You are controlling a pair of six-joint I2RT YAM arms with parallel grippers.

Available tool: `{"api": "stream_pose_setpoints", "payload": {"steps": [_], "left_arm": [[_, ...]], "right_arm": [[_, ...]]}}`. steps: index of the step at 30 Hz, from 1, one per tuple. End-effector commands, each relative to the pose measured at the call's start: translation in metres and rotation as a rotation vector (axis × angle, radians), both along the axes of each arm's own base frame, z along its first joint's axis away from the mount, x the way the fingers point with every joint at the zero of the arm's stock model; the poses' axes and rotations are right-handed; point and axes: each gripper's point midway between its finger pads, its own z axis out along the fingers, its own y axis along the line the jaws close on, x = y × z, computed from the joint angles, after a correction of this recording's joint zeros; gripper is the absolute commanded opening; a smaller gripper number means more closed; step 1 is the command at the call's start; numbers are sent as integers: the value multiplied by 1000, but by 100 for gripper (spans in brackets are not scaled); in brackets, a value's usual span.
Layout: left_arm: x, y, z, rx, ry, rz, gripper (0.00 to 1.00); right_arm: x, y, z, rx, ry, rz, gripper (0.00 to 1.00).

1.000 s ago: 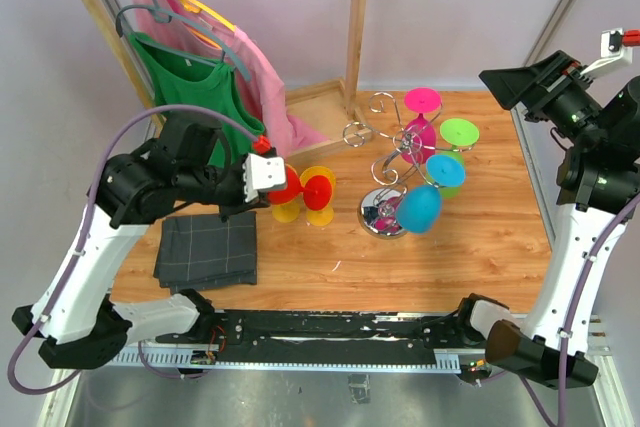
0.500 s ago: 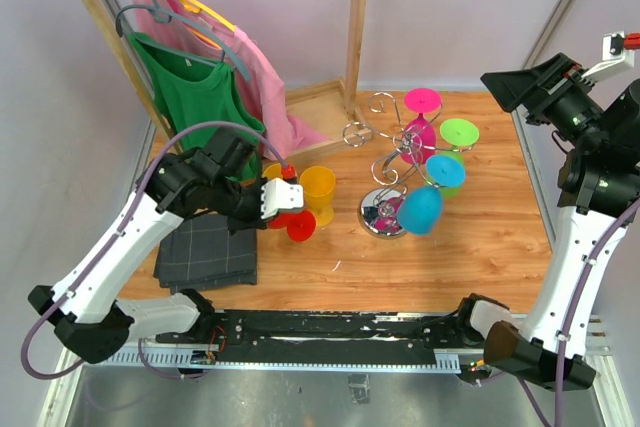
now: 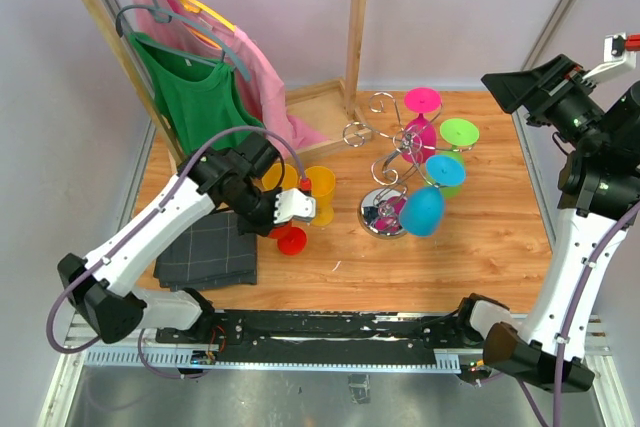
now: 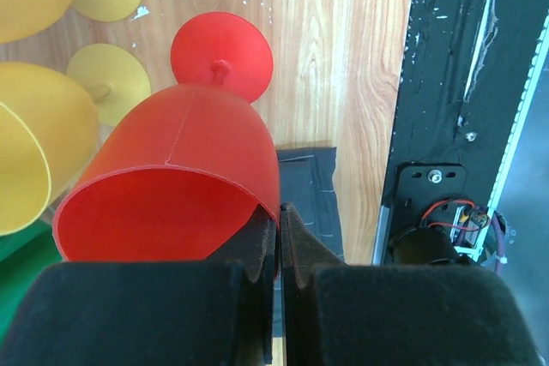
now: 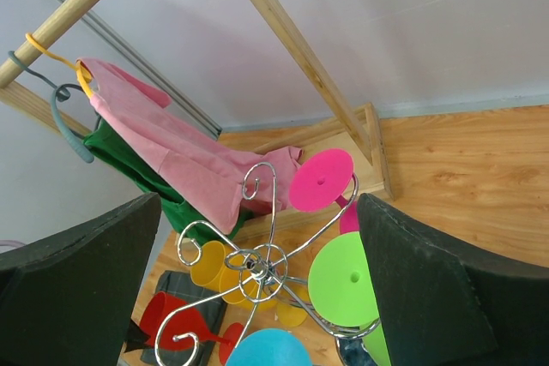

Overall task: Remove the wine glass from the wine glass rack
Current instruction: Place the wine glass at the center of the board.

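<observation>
Light wooden table (image 3: pixel 480 247) before pale walls, metal frame rails at the edges. Upper left of the top view: wooden clothes rack (image 3: pixel 356 27) with a green top (image 3: pixel 195 97) and a pink garment (image 3: pixel 262 72) on hangers.

Just right of centre: wine glass rack (image 3: pixel 385 172), chrome, upright on its round mirrored base. Hung foot-up from the curled arms: pink glass (image 3: pixel 421 103), green glass (image 3: pixel 459 134), and blue glass (image 3: pixel 420 209), lowest in the frame.

Left of the rack and apart from it: red wine glass (image 4: pixel 184 156), off the hooks, tilted, pinched at the rim by the left gripper (image 4: pixel 280 222). Jaws pressed together on the thin wall, one finger inside the bowl, one outside. Round red foot low over the wood; touching or not, cannot tell. Just beside it, toward the upper left of the left wrist view: yellow glasses (image 4: pixel 39 139). Under the left arm in the top view: folded grey cloth (image 3: pixel 208 247).

Far upper right of the top view: right gripper (image 3: pixel 512 87), raised high, jaws spread wide, holding nothing, rack visible between its fingers in the right wrist view.
</observation>
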Motion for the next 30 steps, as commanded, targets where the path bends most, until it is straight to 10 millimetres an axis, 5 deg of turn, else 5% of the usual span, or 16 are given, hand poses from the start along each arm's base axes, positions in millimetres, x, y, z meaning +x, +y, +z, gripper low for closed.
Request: {"api": "stream_pose_setpoints", "payload": {"steps": [1, 26, 30], "left_arm": [[10, -5, -9, 27, -9, -37, 0], [39, -32, -31, 98, 1, 43, 0], [39, -31, -31, 100, -1, 53, 13]], "right_arm": [[-12, -1, 13, -23, -47, -24, 99], [-21, 1, 11, -23, -46, -28, 99], [-20, 1, 11, -22, -45, -28, 99]]}}
